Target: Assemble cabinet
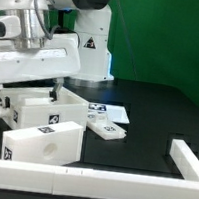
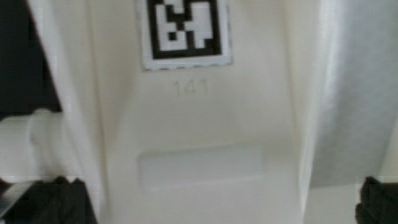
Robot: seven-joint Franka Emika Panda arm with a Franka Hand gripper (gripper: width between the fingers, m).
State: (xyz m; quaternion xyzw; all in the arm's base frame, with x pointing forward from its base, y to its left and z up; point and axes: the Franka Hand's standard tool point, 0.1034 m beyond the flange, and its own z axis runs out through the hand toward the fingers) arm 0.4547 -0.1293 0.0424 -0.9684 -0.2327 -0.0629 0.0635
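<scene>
Black tabletop under a green backdrop. The white cabinet parts sit at the lower left of the exterior view, below the arm. The gripper is spread wide, with one dark fingertip on each side of a tagged cabinet wall. Contact cannot be told.

Arm low over cabinet parts, white rail in front — black table

Exterior view wide, raised; wrist view near (shared: cabinet)
</scene>
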